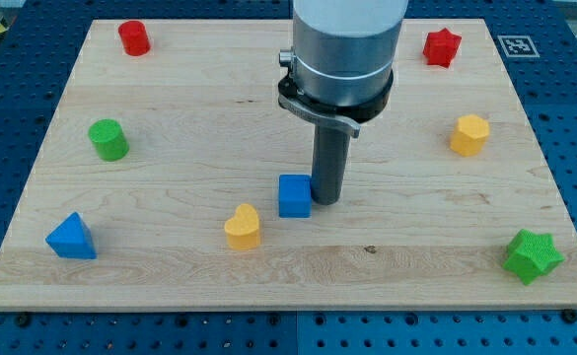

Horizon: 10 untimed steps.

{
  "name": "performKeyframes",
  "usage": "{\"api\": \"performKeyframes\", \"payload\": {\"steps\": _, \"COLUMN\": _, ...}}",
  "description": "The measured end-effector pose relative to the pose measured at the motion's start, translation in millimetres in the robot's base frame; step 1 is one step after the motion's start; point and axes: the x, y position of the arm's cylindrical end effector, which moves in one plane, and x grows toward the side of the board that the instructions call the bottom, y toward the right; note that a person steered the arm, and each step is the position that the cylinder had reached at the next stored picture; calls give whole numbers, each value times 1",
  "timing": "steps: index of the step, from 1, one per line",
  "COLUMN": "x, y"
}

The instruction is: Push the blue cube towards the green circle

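Note:
The blue cube [294, 195] sits near the middle of the wooden board, a little below centre. My tip [326, 202] is right against the cube's right side, touching or nearly touching it. The green circle [108, 139], a green cylinder, stands far to the view's left, slightly higher than the cube. The arm's grey body hangs over the board's top middle and hides part of the board behind it.
A yellow heart [243, 227] lies just below-left of the cube. A blue triangle [71, 237] is at bottom left, a red cylinder [134, 37] top left, a red star [442, 46] top right, a yellow hexagon [469, 134] at right, a green star [533, 256] bottom right.

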Motion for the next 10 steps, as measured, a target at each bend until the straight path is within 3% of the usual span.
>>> {"api": "performKeyframes", "payload": {"steps": 4, "x": 16, "y": 12}}
{"api": "performKeyframes", "payload": {"steps": 7, "x": 36, "y": -29}}
{"api": "performKeyframes", "payload": {"steps": 10, "x": 7, "y": -41}}
